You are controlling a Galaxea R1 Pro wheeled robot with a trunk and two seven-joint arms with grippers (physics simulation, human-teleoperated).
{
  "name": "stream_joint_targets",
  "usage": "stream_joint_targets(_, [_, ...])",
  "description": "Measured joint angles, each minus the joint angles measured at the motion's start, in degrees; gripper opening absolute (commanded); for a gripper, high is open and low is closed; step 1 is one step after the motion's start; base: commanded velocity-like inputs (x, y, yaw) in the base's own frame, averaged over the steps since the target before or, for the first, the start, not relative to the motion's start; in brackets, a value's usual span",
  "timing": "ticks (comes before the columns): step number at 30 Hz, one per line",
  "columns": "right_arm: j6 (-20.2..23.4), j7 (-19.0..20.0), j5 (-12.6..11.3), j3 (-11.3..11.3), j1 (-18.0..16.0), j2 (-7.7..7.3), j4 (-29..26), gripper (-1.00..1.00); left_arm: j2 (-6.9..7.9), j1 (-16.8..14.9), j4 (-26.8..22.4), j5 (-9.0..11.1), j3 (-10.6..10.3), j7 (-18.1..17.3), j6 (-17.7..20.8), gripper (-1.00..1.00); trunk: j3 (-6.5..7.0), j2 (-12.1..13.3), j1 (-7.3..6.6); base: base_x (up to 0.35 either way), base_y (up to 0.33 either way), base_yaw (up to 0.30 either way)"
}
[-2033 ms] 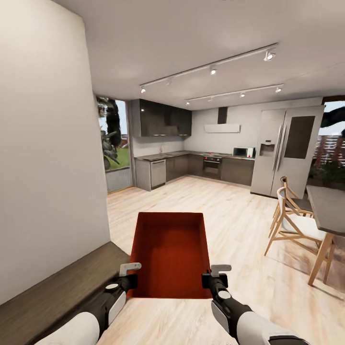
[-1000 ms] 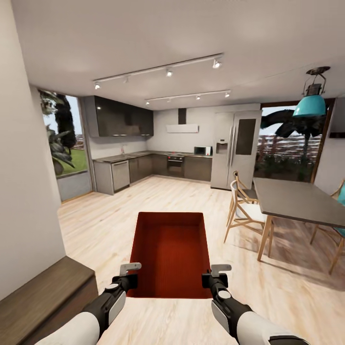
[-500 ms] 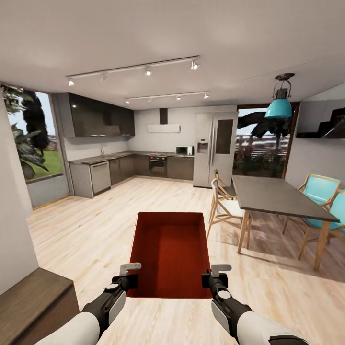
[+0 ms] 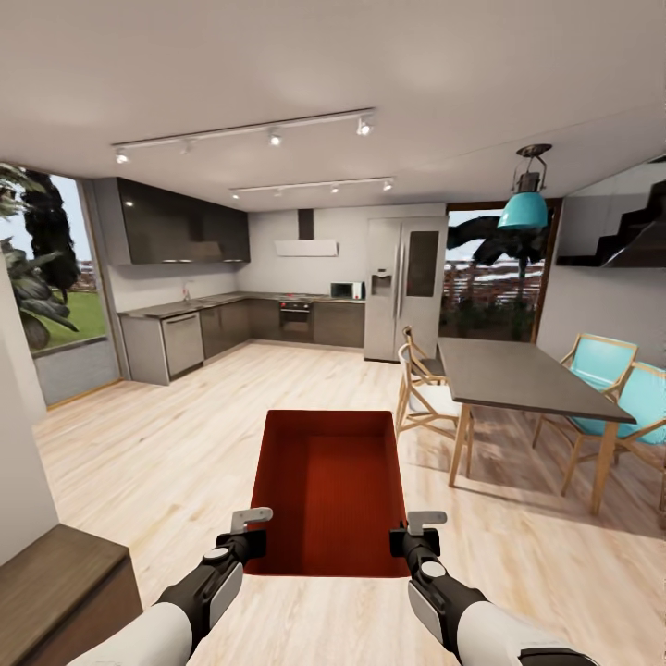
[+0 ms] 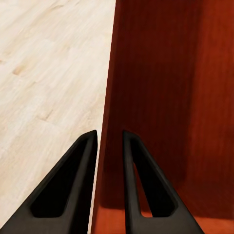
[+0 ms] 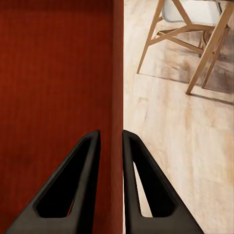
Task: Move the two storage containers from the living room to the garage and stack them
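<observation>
One orange-red storage container (image 4: pixel 328 490) hangs in front of me above the light wood planks, open side up and empty. My left gripper (image 4: pixel 250 532) is shut on its left wall near the close corner; in the left wrist view the thin wall (image 5: pixel 108 112) runs between the two black fingers (image 5: pixel 73 185). My right gripper (image 4: pixel 416 535) is shut on the right wall, and the right wrist view has that wall (image 6: pixel 117 97) pinched between its fingers (image 6: pixel 141 190). The garage is out of view.
A kitchen with dark cabinets (image 4: pixel 185 231) and a steel fridge (image 4: pixel 402 287) lies ahead. A grey dining table (image 4: pixel 509 375) with wooden chairs (image 4: pixel 421 388) and teal chairs (image 4: pixel 610 379) stands at the right. A low dark bench (image 4: pixel 55 592) and white wall (image 4: pixel 14 435) are close on the left.
The whole view has swung to the right: the left wall and bench have slid out toward the left edge, and the dining table, teal chairs and lamp have come in. Both grippers hold the container as before.
</observation>
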Motion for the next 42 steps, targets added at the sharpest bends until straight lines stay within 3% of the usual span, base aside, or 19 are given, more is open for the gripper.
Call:
stream_joint_targets(14, [-0.03,0.01,-0.07,0.04,0.0,-0.01,-0.14,-1.0,-0.01,-0.01,-0.16,0.0,-0.02,0.02,0.0,-1.0,0.0,0.0,0.0,0.0,0.0,-0.096])
stream_joint_targets(32, [-0.02,-0.03,-0.05,0.04,0.01,0.0,-0.2,-1.0,0.01,-0.04,-0.16,0.01,-0.06,-0.02,0.0,-1.0,0.0,0.0,0.0,0.0,0.0,-0.212])
stream_joint_targets(42, [0.06,0.05,-0.03,0.03,0.0,0.0,-0.31,-1.0,0.0,0.0,-0.25,0.02,-0.03,0.01,0.0,-1.0,0.0,0.0,0.0,0.0,0.0,-0.037])
